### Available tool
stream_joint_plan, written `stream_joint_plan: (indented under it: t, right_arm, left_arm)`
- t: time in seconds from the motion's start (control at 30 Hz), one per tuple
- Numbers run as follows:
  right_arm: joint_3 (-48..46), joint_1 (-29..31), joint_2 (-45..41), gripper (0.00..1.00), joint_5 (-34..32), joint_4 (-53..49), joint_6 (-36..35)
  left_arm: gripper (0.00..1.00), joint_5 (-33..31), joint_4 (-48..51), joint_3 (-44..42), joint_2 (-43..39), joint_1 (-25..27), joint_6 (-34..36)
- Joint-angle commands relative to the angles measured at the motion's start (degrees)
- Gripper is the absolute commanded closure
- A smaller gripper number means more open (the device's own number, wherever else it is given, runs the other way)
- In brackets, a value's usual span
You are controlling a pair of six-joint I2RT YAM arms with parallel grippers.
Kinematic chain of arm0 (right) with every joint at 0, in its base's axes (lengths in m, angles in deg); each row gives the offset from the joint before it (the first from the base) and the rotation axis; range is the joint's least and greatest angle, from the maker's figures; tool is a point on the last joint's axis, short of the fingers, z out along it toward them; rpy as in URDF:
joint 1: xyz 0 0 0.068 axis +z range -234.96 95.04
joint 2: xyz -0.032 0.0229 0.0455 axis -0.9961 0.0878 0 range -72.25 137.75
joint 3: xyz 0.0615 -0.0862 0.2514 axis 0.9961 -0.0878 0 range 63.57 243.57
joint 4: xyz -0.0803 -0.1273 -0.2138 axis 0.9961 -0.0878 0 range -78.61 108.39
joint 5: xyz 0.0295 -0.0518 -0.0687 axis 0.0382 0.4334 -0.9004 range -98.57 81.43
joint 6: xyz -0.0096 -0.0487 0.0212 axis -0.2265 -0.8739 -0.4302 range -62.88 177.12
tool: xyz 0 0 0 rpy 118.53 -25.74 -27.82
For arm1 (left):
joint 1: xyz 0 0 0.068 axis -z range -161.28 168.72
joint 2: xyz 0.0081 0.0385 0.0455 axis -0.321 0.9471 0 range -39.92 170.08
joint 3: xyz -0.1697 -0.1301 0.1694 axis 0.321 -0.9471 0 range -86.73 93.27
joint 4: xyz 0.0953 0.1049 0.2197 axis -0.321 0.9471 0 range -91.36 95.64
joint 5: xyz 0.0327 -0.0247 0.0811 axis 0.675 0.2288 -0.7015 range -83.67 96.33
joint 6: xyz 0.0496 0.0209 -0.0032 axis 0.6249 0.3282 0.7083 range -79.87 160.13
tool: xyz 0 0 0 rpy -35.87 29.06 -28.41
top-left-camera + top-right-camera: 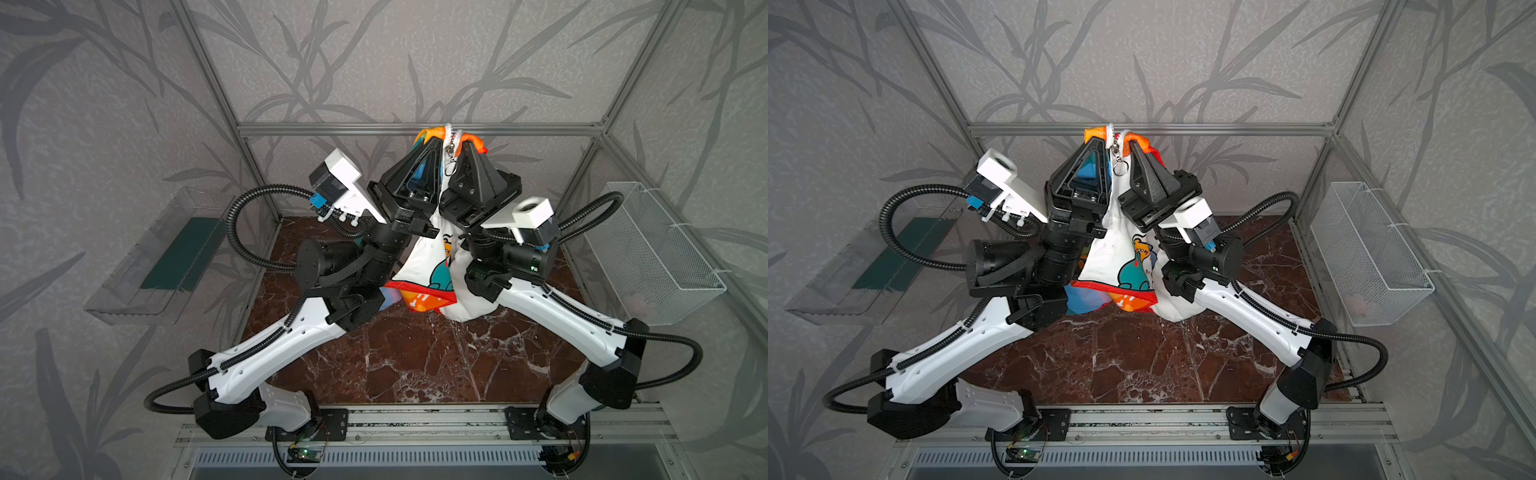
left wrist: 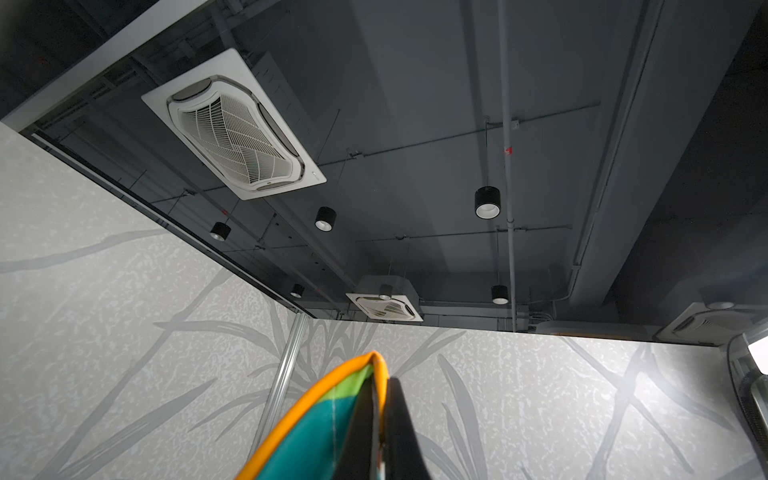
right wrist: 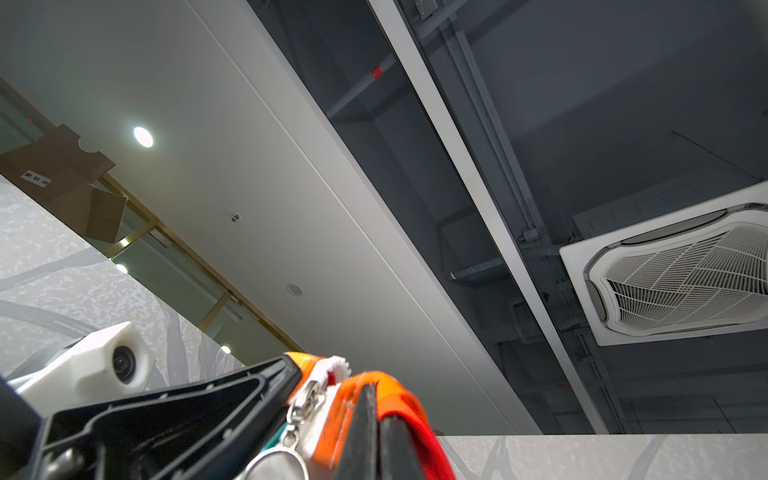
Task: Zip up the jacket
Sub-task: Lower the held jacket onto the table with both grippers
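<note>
Holding the jacket up in the upper middle of the frame with the left hand and the right hand pinching its orange edges either side of the zipper, probably pulling both halves taut and aligned, leaving the ring pull dangling free between them.

The left gripper and right gripper stood high and close together, each clamped on a top edge of the jacket. Only a narrow gap lay between them, and the ring pull hung in it. The jacket draped between both forearms, blocking the middle rear of the marble tabletop, whose front half lay bare. The frame crossbar seemed to run just behind the fingertips, though depth was hard to judge. The wire basket and clear tray stood well apart at the sides.
</note>
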Motion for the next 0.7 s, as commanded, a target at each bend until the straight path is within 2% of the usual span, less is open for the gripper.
stream_joint_plan:
  t: [0.0, 0.3, 0.67]
  right_arm:
    - [3.0, 1.3, 0.4, 1.0, -1.1, 3.6, -0.7]
    - [5.2, 2.1, 1.6, 1.0, -1.6, 3.6, -1.3]
    - [5.2, 2.1, 2.2, 1.0, -2.9, 3.6, -2.9]
  left_arm:
    - [1.0, 0.3, -2.0, -0.4, 0.8, 0.4, 2.3]
    - [1.0, 0.0, -2.4, 0.2, 2.1, 0.6, 3.8]
    - [1.0, 0.3, -5.2, -0.2, 1.5, 1.3, 2.0]
